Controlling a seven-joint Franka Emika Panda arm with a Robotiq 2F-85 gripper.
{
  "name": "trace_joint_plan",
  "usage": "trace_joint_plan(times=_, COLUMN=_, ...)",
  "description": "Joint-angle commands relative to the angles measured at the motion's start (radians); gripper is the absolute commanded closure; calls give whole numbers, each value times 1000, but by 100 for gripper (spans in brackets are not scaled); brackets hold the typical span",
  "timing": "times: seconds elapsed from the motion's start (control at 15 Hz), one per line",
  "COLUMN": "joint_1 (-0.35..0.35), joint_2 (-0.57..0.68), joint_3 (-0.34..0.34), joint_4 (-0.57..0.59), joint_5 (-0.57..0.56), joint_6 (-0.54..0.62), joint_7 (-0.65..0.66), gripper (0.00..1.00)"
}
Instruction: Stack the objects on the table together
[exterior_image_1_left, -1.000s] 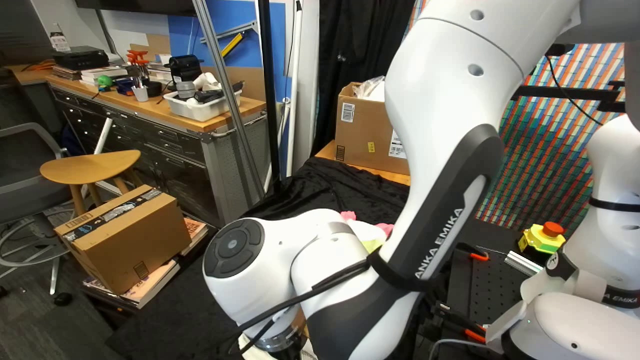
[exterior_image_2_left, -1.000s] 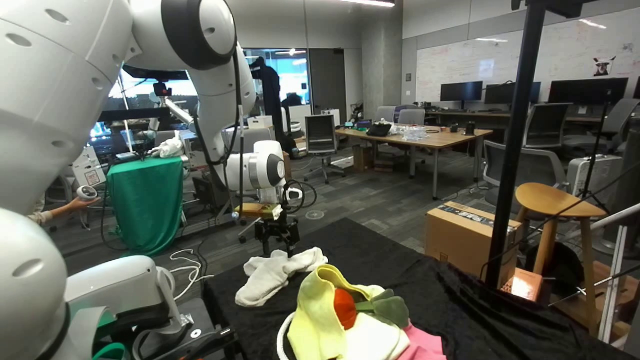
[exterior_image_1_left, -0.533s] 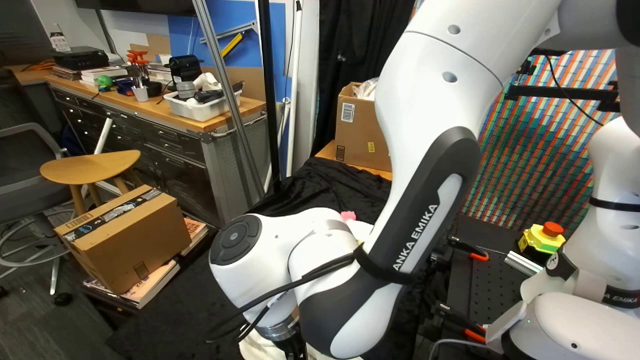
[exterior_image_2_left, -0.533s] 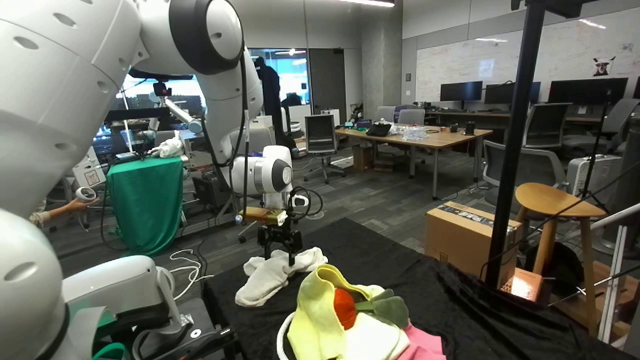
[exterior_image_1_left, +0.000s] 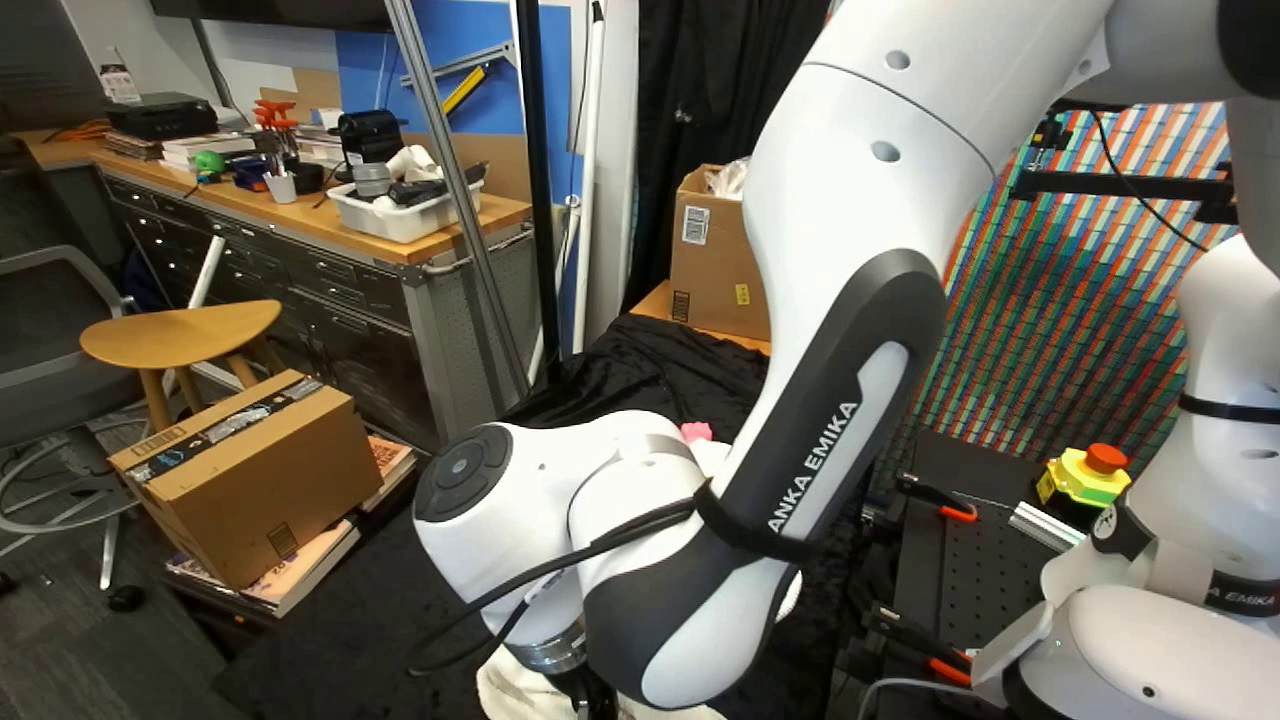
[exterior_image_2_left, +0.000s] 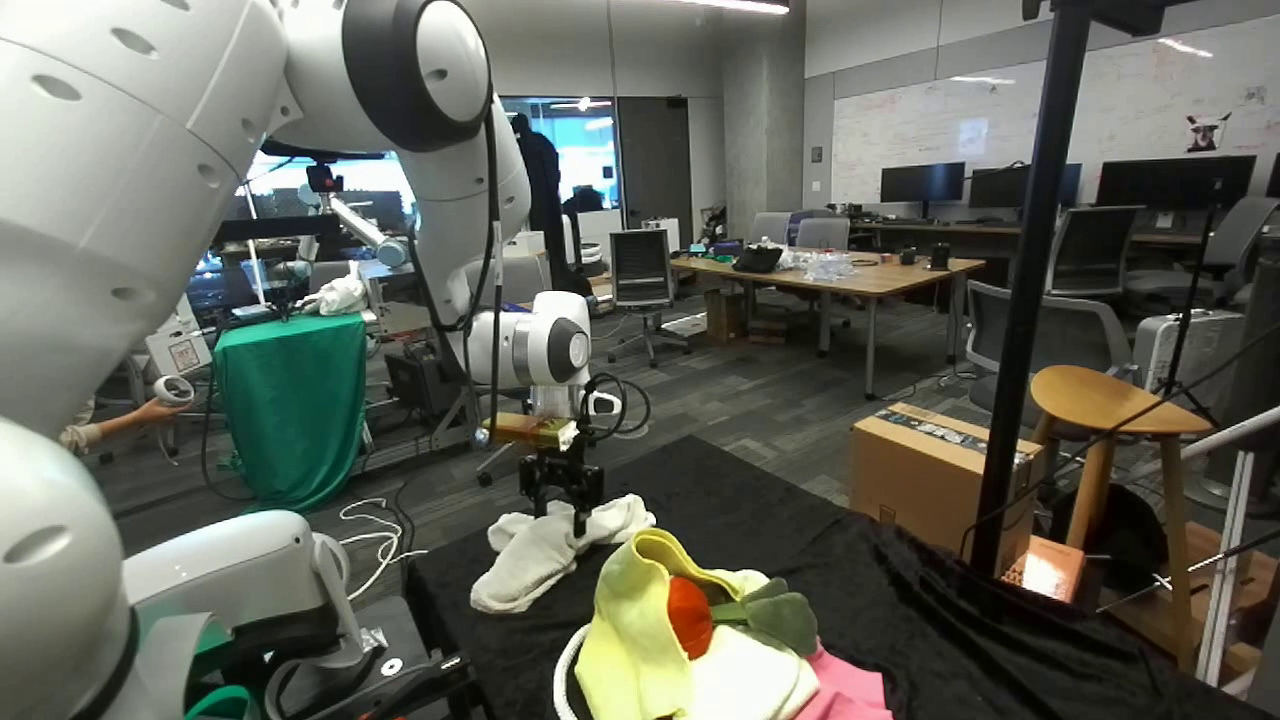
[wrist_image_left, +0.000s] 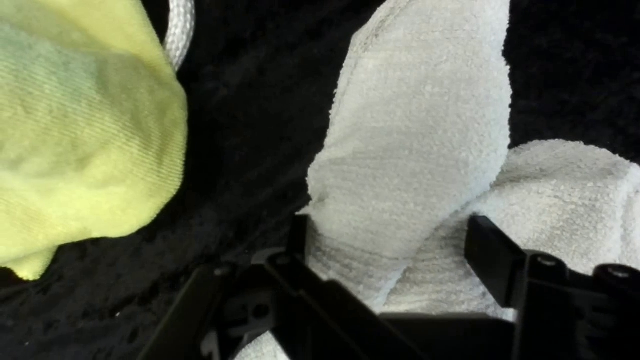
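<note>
A crumpled white cloth (exterior_image_2_left: 535, 560) lies on the black-draped table (exterior_image_2_left: 740, 490). My gripper (exterior_image_2_left: 560, 518) points down at it, fingertips low in its folds. In the wrist view the gripper (wrist_image_left: 389, 225) stands open, with part of the white cloth (wrist_image_left: 415, 110) between its widely parted fingers; one fingertip touches the cloth's edge. Beside it, a yellow cloth (exterior_image_2_left: 635, 630) is heaped with a red item (exterior_image_2_left: 690, 615) bearing grey-green leaves, a cream cloth (exterior_image_2_left: 750, 675) and a pink cloth (exterior_image_2_left: 850, 690). A white rope loop (exterior_image_2_left: 566, 680) curves beside this heap. The arm hides most of the heap in an exterior view.
A cardboard box (exterior_image_2_left: 930, 470) and a wooden stool (exterior_image_2_left: 1110, 400) stand past the table, near a black upright pole (exterior_image_2_left: 1030, 290). A larger box (exterior_image_1_left: 720, 260) sits at the table's end. A second white arm (exterior_image_1_left: 1180, 500) and an emergency stop (exterior_image_1_left: 1085, 475) are nearby.
My gripper has come down and shifted slightly sideways, so its fingertips now reach into the white cloth. Its jaws look slightly narrower than before. The cloths lie as they did.
</note>
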Motion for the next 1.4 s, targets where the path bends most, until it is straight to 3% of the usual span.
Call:
trace_joint_plan(times=0.0, joint_1=-4, joint_2=18, joint_3=0, joint_4=41, joint_5=28, joint_6=-39, joint_7=-29, gripper=51)
trace_joint_plan(times=0.33, joint_1=-7, joint_2=18, joint_3=-10, joint_4=46, joint_5=24, joint_6=-62, joint_7=-25, gripper=89)
trace_joint_plan(times=0.47, joint_1=-8, joint_2=-7, joint_3=-16, joint_4=30, joint_5=14, joint_6=-89, joint_7=-28, gripper=96)
trace_joint_plan(times=0.6, joint_1=-3, joint_2=-31, joint_3=-26, joint_4=6, joint_5=-4, joint_6=-112, joint_7=-27, gripper=99)
trace_joint_plan(times=0.87, joint_1=-33, joint_2=-115, joint_3=-6, joint_4=-65, joint_5=0, joint_6=-204, joint_7=-108, gripper=95)
trace_joint_plan(times=1.33, joint_1=-128, joint_2=-360, joint_3=25, joint_4=-208, joint_5=22, joint_6=-307, joint_7=-258, gripper=95)
